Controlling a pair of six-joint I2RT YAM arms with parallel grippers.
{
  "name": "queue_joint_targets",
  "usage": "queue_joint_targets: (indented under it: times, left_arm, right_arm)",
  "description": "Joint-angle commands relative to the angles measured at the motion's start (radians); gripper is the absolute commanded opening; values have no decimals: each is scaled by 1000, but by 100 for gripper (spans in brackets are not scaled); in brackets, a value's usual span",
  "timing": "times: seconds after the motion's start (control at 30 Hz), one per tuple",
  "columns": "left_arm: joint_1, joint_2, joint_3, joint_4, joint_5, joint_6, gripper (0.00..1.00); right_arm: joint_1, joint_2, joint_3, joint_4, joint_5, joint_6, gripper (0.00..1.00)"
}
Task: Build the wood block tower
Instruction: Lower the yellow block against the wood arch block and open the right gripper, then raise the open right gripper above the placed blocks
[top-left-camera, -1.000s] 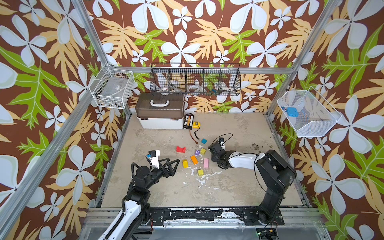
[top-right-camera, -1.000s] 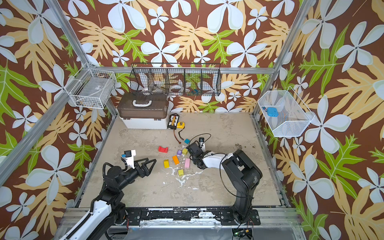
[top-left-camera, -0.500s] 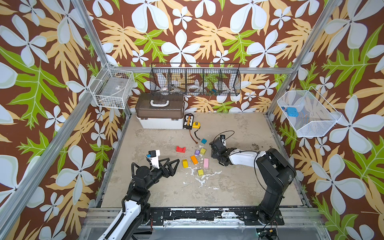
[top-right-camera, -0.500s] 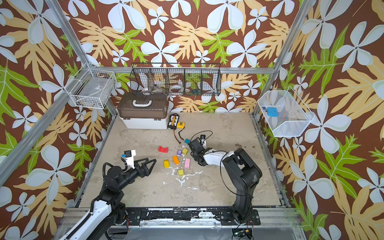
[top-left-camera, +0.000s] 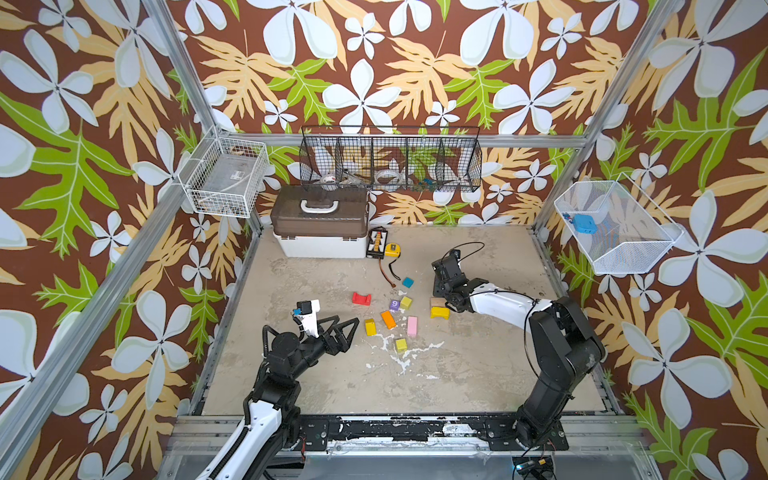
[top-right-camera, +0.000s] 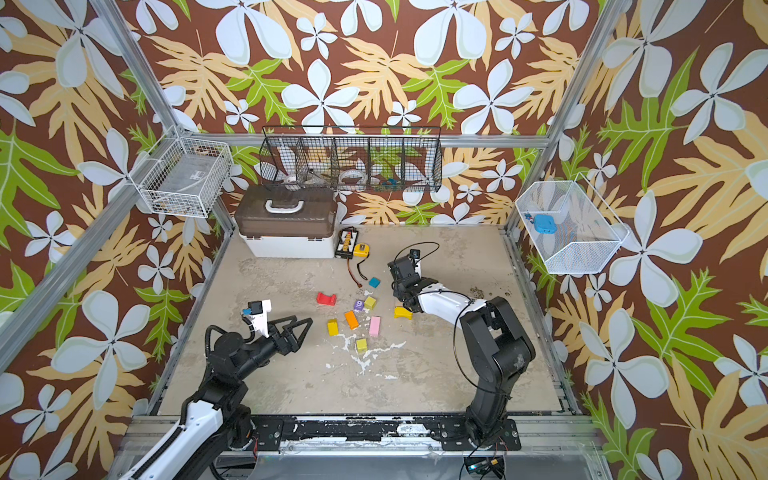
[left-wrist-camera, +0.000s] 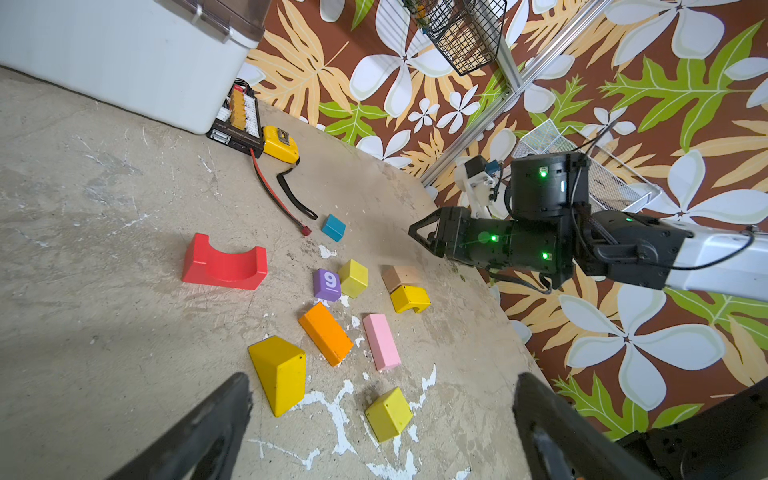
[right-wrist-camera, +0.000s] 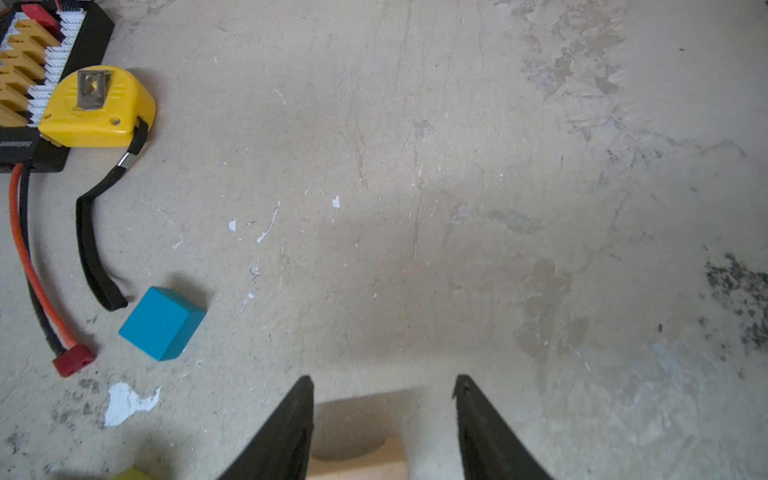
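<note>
tan block (right-wrist-camera: 361, 467), cut off, perhaps touching the right end effector (right-wrist-camera: 383, 377).

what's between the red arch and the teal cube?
The cable's red plug, lying close to the teal cube; from it to the red arch the floor is bare. Clearest in the left wrist view.

Robot test cell, aluminium frame (top-left-camera: 528, 141), floral wallpaper walls (top-left-camera: 395, 62), wire baskets (top-left-camera: 390, 162)
</note>
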Motion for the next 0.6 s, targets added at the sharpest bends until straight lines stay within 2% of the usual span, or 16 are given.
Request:
queue_joint_targets:
  times: [0.0,0.27,0.57]
  left_arm:
    - [0,0,5,-3,9,7,100]
    - [0,-3,8,-5,7,7,100]
    - [0,-6,10,-12,-2,11,100]
  right_arm:
    - [-19,26,35,-51,-78,-59,47]
    - [-21,81,78,-83,-103,-95,33]
    - [-25,115,76,-74,-112,-98,26]
